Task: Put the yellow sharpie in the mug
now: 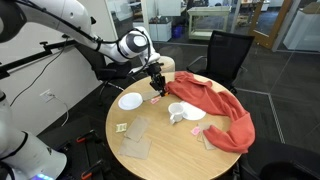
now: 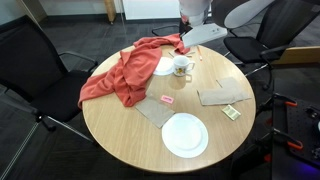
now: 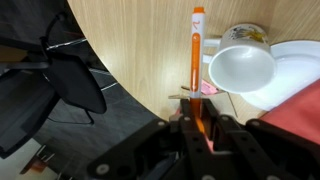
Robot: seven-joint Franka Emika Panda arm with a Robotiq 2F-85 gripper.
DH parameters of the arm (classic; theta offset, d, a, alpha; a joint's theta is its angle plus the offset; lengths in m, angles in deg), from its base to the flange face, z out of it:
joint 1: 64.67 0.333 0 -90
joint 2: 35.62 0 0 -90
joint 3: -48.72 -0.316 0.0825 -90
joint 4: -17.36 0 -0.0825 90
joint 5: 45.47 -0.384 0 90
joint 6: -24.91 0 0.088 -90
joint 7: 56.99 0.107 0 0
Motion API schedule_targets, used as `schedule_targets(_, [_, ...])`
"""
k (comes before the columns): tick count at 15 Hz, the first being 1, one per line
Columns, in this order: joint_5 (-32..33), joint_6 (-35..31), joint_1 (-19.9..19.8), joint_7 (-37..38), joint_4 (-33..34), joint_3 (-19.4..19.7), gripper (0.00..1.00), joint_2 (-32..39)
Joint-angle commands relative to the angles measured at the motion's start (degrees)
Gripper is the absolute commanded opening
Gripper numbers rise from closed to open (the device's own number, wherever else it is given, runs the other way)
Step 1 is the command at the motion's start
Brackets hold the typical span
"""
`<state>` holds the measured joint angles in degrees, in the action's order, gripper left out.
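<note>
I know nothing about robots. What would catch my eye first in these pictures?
The big red cloth sprawled across one side of the round wooden table stands out first. Next is the gripper near the table's edge, pinching an orange-yellow marker just beside a small white mug, seen close in the wrist view.

One round table [image 2: 125, 135], one mug [image 2: 181, 67], one yellow sharpie [image 3: 197, 50], one red cloth [image 2: 125, 75], two white plates [image 2: 185, 135].
</note>
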<state>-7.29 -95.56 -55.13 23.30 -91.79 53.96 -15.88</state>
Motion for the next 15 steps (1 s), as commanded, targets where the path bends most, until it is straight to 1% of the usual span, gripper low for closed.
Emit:
schedule_targets(1, [5.44, 5.30, 1.33, 10.78, 4.27, 1.01, 0.04, 2.44])
schedule_targets(6, [14.94, 13.78, 1.95, 24.22, 8.35, 0.30, 0.04, 5.07])
schedule_targets(7, [12.95, 10.03, -0.44, 20.31, 5.64, -1.36, 0.16, 3.42])
schedule_targets(9, [14.44, 12.03, -0.07, 22.82, 6.77, -1.50, 0.16, 4.23])
schedule_targets(13, [14.83, 12.26, 0.07, 23.17, 7.24, -1.51, 0.16, 4.64])
schedule_targets(14, [14.83, 12.28, 0.07, 23.17, 7.31, -1.50, 0.04, 4.66])
schedule_targets(15, [16.76, 12.39, 0.67, 25.89, 7.52, -1.09, 0.04, 5.23])
